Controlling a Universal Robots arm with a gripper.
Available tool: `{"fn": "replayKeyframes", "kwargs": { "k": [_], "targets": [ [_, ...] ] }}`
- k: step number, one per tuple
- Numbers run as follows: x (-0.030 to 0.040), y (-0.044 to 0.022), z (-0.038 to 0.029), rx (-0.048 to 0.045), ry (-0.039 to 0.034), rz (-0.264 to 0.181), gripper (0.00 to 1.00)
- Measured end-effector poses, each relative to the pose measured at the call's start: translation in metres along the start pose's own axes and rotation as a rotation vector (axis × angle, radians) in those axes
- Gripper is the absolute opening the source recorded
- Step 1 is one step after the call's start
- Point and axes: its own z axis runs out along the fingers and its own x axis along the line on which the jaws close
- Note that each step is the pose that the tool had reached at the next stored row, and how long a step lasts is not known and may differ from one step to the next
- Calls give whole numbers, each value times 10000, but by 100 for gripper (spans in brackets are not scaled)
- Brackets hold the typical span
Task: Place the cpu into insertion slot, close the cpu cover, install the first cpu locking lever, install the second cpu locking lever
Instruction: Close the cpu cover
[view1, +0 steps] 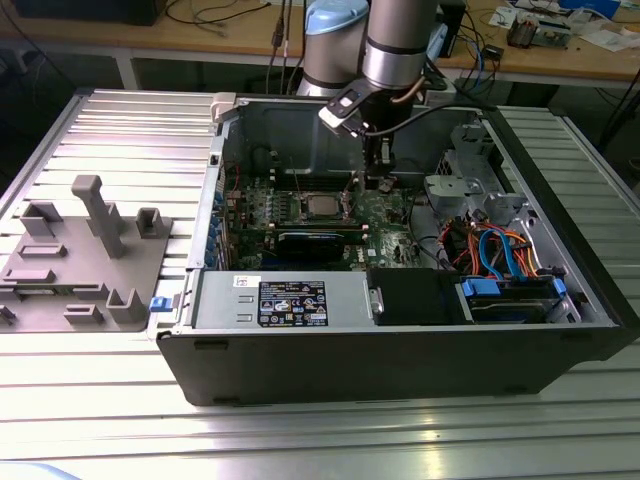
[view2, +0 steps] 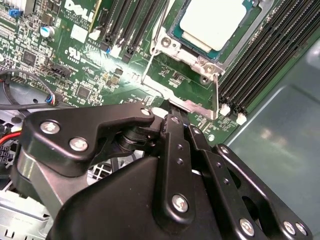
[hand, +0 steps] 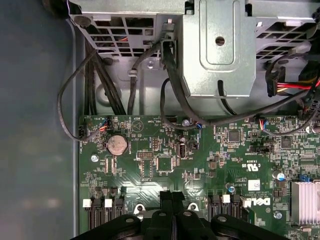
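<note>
The cpu (view2: 212, 21) lies in its socket on the green motherboard, dull silver top up; in the exterior view the cpu (view1: 320, 207) sits mid-board. The silvery cpu cover (view2: 205, 62) stands open beside it. A thin wire locking lever (view2: 152, 56) runs along one side of the socket, and another lever rod (view2: 216, 94) stands beside the socket's corner. My gripper (view2: 172, 111) is shut, its black fingertips (hand: 166, 197) pressed together just off the socket's edge, close to a silver bar (view2: 182, 102). I see nothing between them. In the exterior view the gripper (view1: 378, 183) hangs to the right of the cpu.
The board sits in an open black computer case (view1: 400, 350). A drive cage (hand: 220, 55) and black cables (hand: 100, 85) lie beyond the fingertips. Memory slots (view2: 265, 60) flank the socket. A grey fixture block (view1: 85, 250) stands on the slatted table at the exterior view's left.
</note>
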Motion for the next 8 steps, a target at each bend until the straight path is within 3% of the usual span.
{"fn": "replayKeyframes", "kwargs": {
  "k": [8],
  "targets": [
    [0, -64, -1, -1, 2, 1, 11]
  ]
}}
